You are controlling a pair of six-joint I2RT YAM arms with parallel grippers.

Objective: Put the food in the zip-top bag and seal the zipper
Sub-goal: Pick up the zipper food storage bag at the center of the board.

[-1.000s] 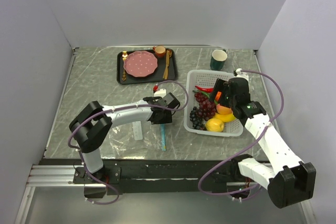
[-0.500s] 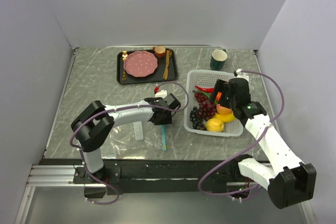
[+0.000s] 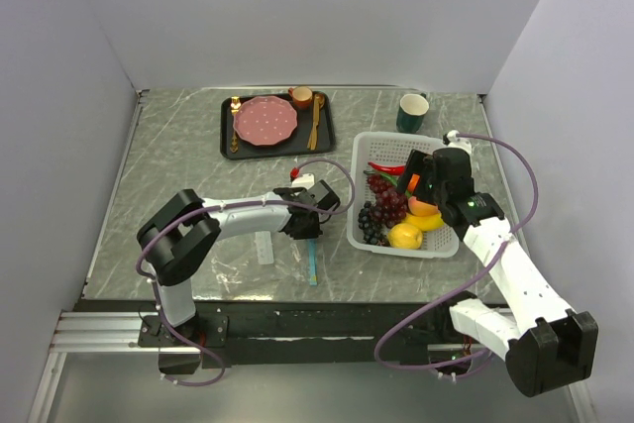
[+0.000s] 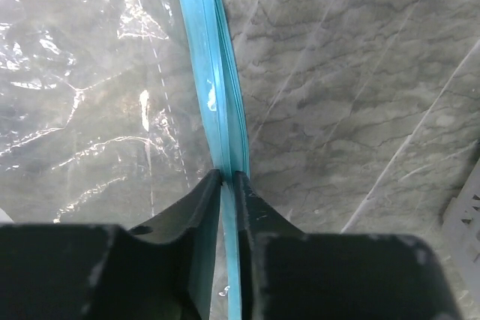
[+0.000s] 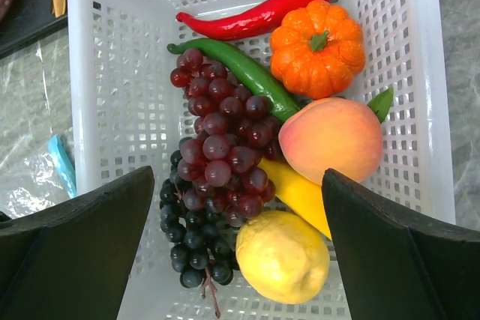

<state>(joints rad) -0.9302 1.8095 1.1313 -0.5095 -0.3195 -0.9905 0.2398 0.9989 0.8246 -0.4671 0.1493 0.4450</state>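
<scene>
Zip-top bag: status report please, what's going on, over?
Left pincer clamped on zipper. Right pincer open over basket. Food in basket, not bagged.

We see the clear, crinkled zip-top bag [image 4: 90, 110] lying flat, its teal zipper [image 4: 221, 110] running straight along the mouth. The food stays piled in a white basket [image 5: 112, 73]: red grapes [image 5: 221, 148], lemon [image 5: 281, 256], peach [image 5: 330, 140], red chili [image 5: 259, 9].

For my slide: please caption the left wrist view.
Black left gripper pinching the thin teal-blue zipper strip of the clear plastic bag.
</scene>
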